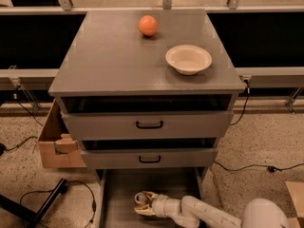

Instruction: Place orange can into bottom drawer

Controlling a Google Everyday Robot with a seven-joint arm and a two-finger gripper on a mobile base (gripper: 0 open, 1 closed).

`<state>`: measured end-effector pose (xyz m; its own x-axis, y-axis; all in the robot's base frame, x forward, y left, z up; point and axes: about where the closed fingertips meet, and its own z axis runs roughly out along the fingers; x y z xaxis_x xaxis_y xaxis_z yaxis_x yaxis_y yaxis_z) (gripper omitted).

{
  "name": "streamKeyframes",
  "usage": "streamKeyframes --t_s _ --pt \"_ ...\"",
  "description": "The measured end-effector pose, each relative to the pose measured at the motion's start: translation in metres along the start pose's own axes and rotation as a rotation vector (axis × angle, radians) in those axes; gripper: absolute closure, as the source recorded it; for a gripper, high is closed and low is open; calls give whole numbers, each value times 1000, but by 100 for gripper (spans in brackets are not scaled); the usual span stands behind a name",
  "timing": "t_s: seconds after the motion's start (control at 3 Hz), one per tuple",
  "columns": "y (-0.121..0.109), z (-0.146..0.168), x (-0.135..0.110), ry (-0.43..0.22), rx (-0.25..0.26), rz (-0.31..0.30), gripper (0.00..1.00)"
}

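**Q:** Fingers: where, and in what state?

**A:** My fingers (144, 209) are low inside the bottom drawer (124, 184), which is pulled out toward the camera. My arm (202, 213) reaches in from the lower right. The fingers are opening around the can (141, 198), one pale finger under it and the other on the wrist side.

**Q:** Can: position?

**A:** It is between my opening fingers over the drawer's grey floor, left of centre, with its silver top turned up and to the left. I cannot tell if it touches the floor.

**Q:** Rest of the cabinet?

**A:** The top drawer (104, 126) and the middle drawer (109, 159) are each open a little, and each has a black handle. On the tabletop (109, 56) an orange (148, 25) sits toward the back. A pale bowl (188, 59) sits nearer the right front, well apart from the orange.

**Q:** Floor?

**A:** A cardboard box (50, 144) stands against the cabinet's left side.
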<state>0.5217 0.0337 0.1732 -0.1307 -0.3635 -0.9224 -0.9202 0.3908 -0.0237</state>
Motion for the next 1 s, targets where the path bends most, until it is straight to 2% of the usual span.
streamKeyframes --t_s 0.33,0.67,1.0 --pt "1 1 -1 -1 -2 0 5" --pt "2 2 -1 -2 -4 1 0" --pt "2 2 -1 -2 -4 0 0"
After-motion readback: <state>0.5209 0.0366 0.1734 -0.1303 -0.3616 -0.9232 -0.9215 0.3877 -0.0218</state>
